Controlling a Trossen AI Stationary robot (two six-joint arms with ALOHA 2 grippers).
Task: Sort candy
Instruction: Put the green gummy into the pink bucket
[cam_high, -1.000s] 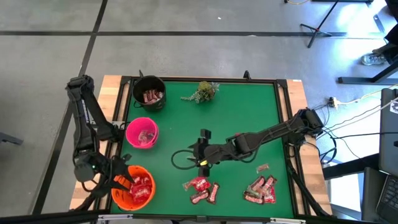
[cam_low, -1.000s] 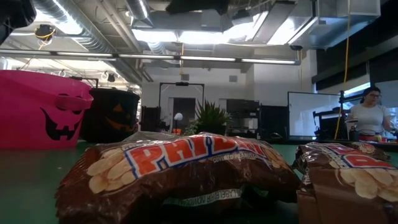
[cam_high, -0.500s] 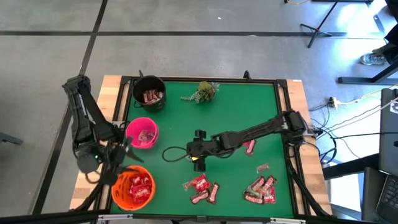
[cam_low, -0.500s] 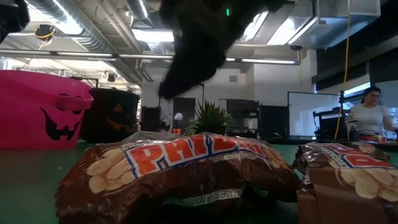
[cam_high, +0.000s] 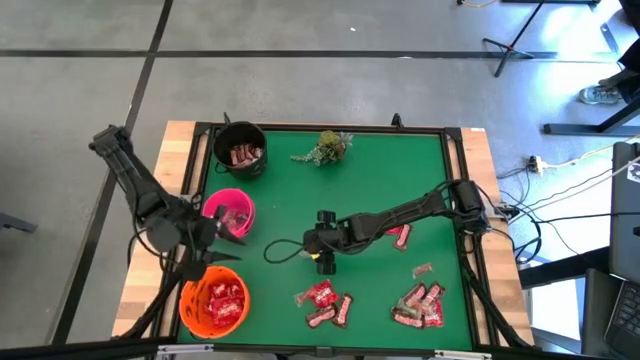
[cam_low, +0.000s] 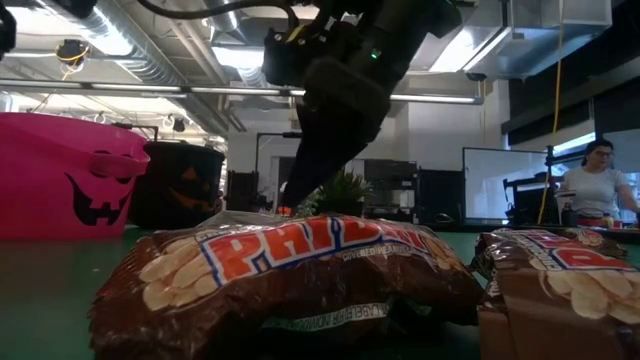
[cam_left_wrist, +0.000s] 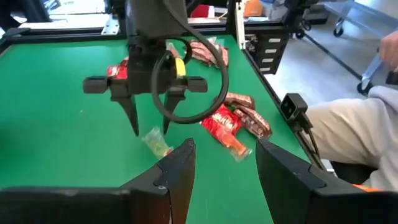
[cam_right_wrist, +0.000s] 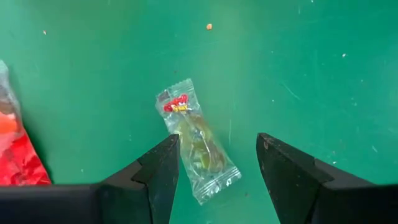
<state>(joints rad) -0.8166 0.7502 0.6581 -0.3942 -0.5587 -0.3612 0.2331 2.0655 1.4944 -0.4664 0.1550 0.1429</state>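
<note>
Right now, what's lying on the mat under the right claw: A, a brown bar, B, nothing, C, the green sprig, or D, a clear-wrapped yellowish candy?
D: the right wrist view shows the open right claw poised above a clear-wrapped candy lying flat on the green mat.

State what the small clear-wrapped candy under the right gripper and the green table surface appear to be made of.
Small clear-wrapped candy: thin transparent plastic film, glossy, likely cellophane; the contents show through and the ends are crimped. Green table surface: matte, cloth-like covering, perhaps felt; it shows no glare, only faint scuffs and specks.
</note>
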